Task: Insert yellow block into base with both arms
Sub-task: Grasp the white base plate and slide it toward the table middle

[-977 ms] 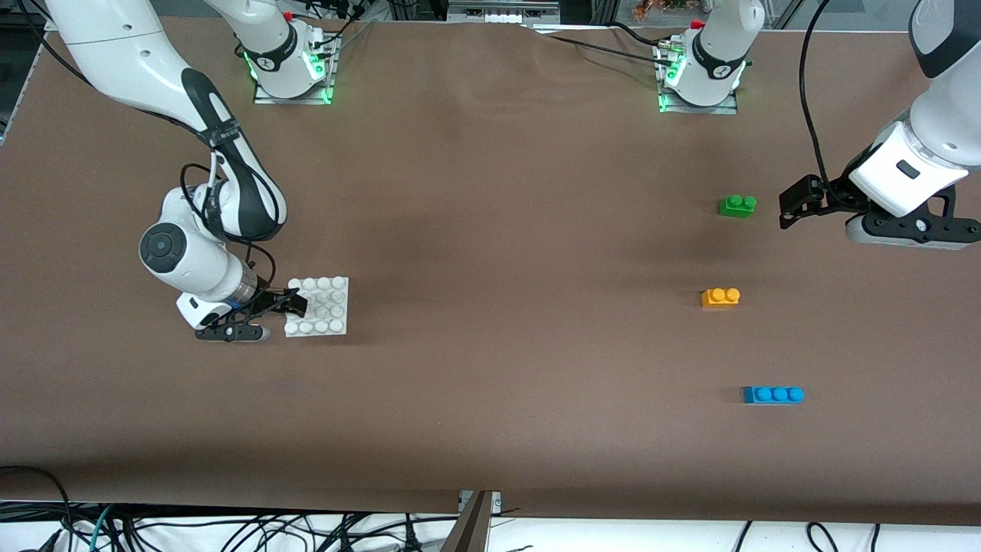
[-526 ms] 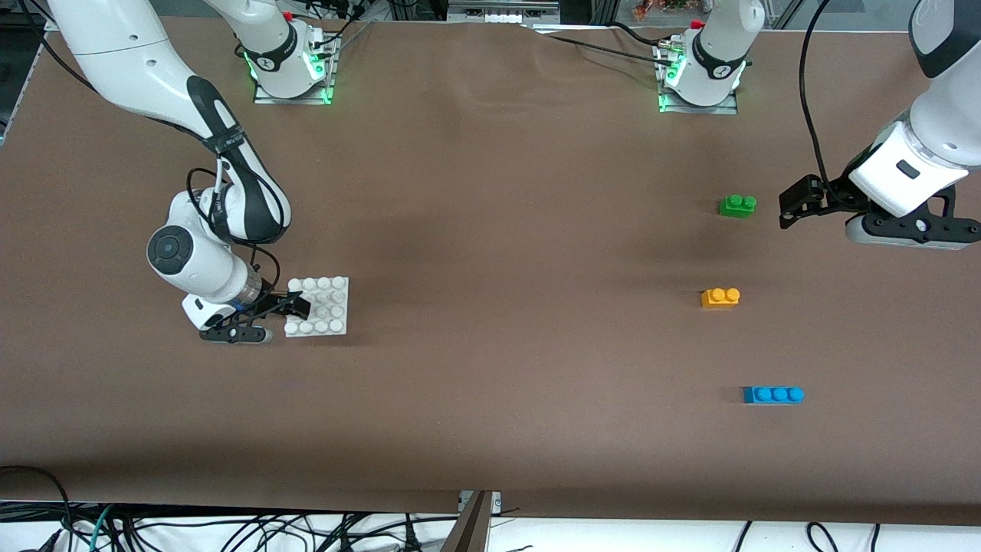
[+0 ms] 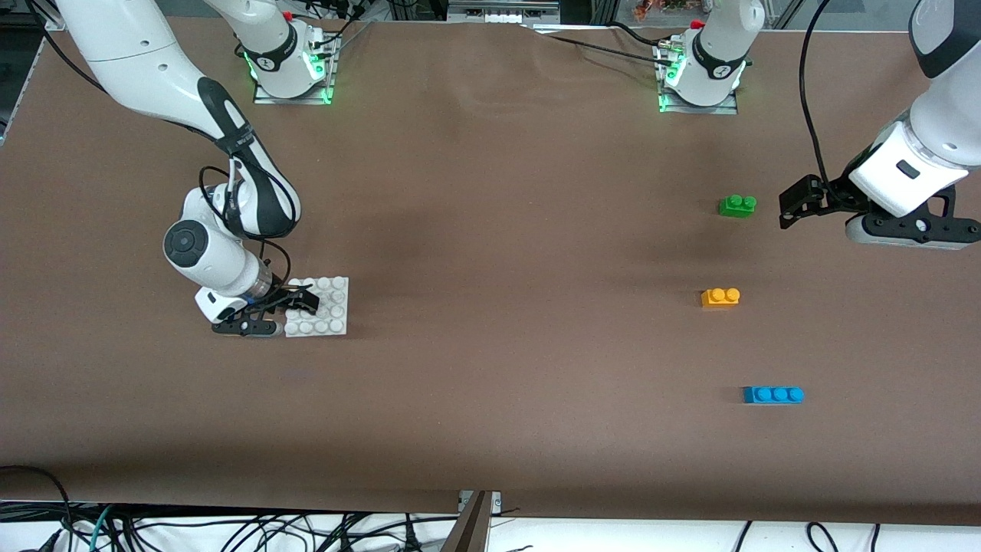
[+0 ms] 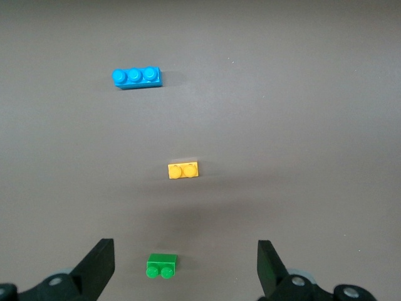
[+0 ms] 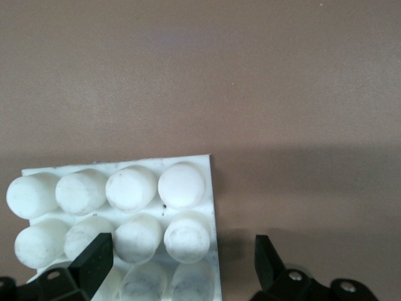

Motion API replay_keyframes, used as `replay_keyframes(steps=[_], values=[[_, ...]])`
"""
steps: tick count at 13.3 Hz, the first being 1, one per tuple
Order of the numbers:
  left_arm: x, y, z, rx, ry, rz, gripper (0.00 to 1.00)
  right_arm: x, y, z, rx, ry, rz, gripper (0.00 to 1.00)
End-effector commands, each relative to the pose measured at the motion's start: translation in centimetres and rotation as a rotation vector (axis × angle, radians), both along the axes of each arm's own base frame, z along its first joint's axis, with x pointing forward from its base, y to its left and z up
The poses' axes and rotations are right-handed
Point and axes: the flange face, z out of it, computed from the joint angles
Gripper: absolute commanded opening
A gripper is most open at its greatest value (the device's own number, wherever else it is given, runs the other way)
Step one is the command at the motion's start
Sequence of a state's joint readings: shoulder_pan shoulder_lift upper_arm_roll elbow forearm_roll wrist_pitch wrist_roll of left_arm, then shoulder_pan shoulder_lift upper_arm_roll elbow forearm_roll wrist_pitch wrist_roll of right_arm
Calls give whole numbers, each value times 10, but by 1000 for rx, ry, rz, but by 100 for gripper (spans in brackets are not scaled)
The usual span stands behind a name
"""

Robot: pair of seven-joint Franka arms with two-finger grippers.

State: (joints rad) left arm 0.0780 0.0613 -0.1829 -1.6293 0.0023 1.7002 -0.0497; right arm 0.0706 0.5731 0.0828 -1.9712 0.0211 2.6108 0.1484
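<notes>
The yellow block lies on the brown table toward the left arm's end, between a green brick and a blue brick; the left wrist view shows it too. The white studded base lies toward the right arm's end. My right gripper is open and low over the base's corner. In the right wrist view one finger is over the base's studs and the other is over bare table just past its edge. My left gripper is open and empty, held in the air beside the green brick; its wrist view shows it too.
The green two-stud brick lies farther from the front camera than the yellow block and shows between the left fingers. The blue three-stud brick lies nearer to the camera. Both arm bases stand at the table's back edge.
The right arm has shifted toward the base, bringing its open gripper farther over the base's corner. The left arm and all the bricks have not moved.
</notes>
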Motion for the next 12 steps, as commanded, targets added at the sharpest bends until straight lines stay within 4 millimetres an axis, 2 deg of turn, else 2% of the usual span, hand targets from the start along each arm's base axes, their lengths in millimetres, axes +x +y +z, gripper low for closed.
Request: replay_keyframes(steps=[1, 4, 6, 9, 12], values=[[1, 1, 1, -15, 2, -9, 100, -6, 3, -3, 7, 1, -8, 97], [3, 3, 5, -18, -6, -4, 100, -8, 16, -2, 19, -1, 7, 71], [5, 3, 3, -17, -4, -6, 100, -7, 18, -2, 21, -9, 11, 59], [5, 2, 4, -17, -4, -7, 100, -9, 28, -3, 29, -10, 23, 51], [4, 1, 3, -17, -3, -9, 100, -11, 43, -6, 36, -29, 32, 50]])
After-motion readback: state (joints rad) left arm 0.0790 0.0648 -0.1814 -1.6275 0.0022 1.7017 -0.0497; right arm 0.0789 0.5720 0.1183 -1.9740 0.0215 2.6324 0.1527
